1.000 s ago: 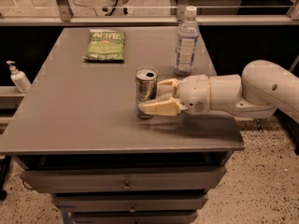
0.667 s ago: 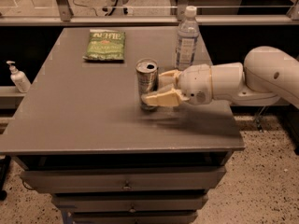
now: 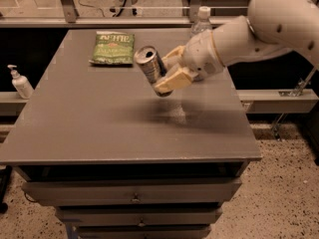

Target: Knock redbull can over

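Note:
The redbull can point(image 3: 149, 66) is a slim silver can, held tilted with its pull-tab top pointing up and to the left, lifted above the grey table point(image 3: 99, 128). My gripper point(image 3: 167, 73) comes in from the right on a white arm and is shut on the can's lower half, with cream fingers point(image 3: 172, 80) on either side. The can's shadow lies on the table below it.
A green snack bag point(image 3: 113, 48) lies flat at the back left of the table. A clear water bottle point(image 3: 201, 20) with a white cap stands behind my arm, mostly hidden. A soap pump bottle point(image 3: 21, 82) stands off the table's left side. Drawers are under the front edge.
The can was upright on the table between my fingers. Now it is lifted off the surface and tipped to the left, and my arm has risen with it.

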Controlling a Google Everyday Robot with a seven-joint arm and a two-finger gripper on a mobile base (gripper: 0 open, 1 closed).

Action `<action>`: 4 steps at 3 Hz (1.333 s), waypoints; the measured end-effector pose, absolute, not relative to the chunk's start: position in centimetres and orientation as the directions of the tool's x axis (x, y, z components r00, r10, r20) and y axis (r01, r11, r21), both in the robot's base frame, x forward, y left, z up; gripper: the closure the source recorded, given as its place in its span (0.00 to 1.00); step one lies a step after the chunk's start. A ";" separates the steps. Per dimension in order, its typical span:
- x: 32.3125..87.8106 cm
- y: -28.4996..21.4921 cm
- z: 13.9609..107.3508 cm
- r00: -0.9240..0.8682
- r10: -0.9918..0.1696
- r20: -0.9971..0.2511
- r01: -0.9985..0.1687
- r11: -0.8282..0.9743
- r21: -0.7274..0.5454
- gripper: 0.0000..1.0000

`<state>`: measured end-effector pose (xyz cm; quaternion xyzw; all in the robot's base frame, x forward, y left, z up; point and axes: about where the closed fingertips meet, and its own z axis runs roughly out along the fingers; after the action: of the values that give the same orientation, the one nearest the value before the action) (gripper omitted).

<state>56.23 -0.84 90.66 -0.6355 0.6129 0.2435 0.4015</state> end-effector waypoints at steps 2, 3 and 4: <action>57.1 2.7 88.2 0.293 -0.834 -0.467 -0.953 -0.218 -0.208 1.00; 57.6 4.1 85.8 0.391 -0.885 -0.254 -0.918 -0.357 -0.172 1.00; 58.0 4.3 84.2 0.442 -0.893 -0.083 -0.892 -0.427 -0.149 0.85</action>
<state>58.02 4.34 84.20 -0.8447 0.5283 -0.0045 0.0854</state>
